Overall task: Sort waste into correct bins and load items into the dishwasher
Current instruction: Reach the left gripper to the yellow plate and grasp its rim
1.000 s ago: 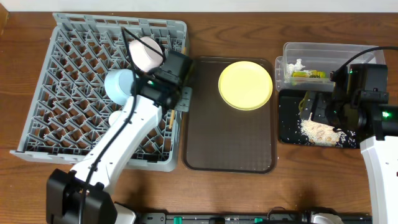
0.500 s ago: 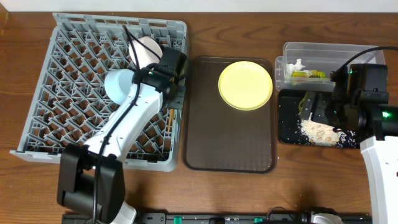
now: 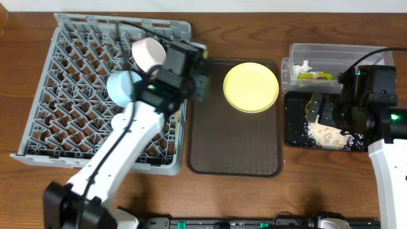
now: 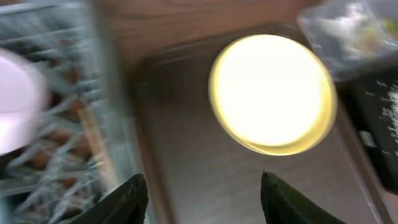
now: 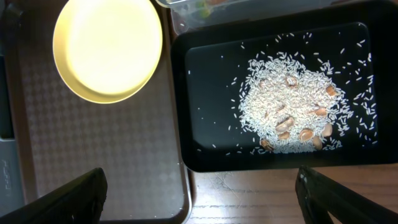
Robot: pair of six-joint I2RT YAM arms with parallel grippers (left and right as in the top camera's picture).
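The yellow plate (image 3: 251, 87) (image 4: 272, 93) (image 5: 107, 48) lies on the brown serving tray (image 3: 235, 140). My left gripper (image 3: 201, 83) (image 4: 202, 186) hovers over that tray's left edge beside the grey dish rack (image 3: 70, 95), open and empty, with the plate ahead of it. A white cup (image 3: 147, 53) and a light-blue bowl (image 3: 119, 87) sit in the rack; blurred wooden chopsticks (image 4: 96, 146) lie there too. My right gripper (image 3: 327, 114) (image 5: 200, 177) stays wide open above the black tray (image 3: 294, 124) (image 5: 211, 112), which holds the rice scraps (image 3: 324, 133) (image 5: 289, 115).
The clear tub (image 3: 331, 51) at the back right holds a white tissue (image 3: 305, 65) and a green-and-yellow wrapper (image 3: 315, 76). Bare wooden table shows in front of the trays and the rack.
My left gripper has opened and swung right, from over the rack's right side to the brown tray's left edge. The right arm has not moved.
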